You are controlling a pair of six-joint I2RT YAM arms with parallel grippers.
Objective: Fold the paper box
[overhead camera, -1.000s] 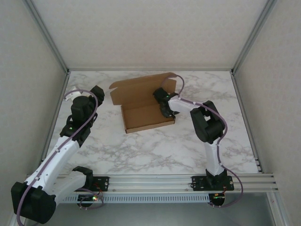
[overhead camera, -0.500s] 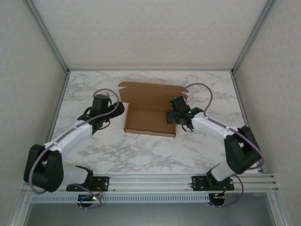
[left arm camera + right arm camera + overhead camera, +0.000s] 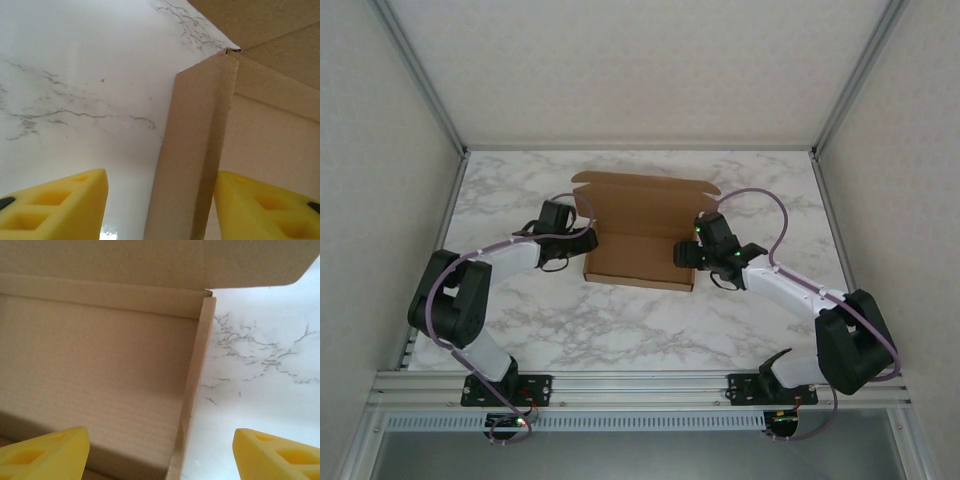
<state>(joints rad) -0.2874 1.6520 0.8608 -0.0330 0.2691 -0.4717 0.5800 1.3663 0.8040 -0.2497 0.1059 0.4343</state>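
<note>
The paper box (image 3: pixel 640 250) lies mid-table as a shallow brown tray, its lid flap (image 3: pixel 642 192) standing open along the far side. My left gripper (image 3: pixel 586 241) is at the tray's left wall. In the left wrist view this gripper (image 3: pixel 161 206) straddles that wall (image 3: pixel 195 150): the right yellow finger (image 3: pixel 265 205) rests against it and the left finger (image 3: pixel 55 205) stands off over the marble. My right gripper (image 3: pixel 684 252) is at the right wall. The right wrist view shows it (image 3: pixel 160 455) open wide astride that wall (image 3: pixel 192 390), touching nothing, with the tray floor (image 3: pixel 100 365) to the left.
The white marble table (image 3: pixel 650 325) has bare room in front of the box and to both sides. Aluminium frame posts and pale enclosure walls close in the left, right and back. A metal rail (image 3: pixel 640 385) with the arm bases runs along the near edge.
The left arm swung in from the far left and set its jaws over the box's left wall, narrowing. The right gripper opened and shifted along the right wall. The box turned square to the table.
</note>
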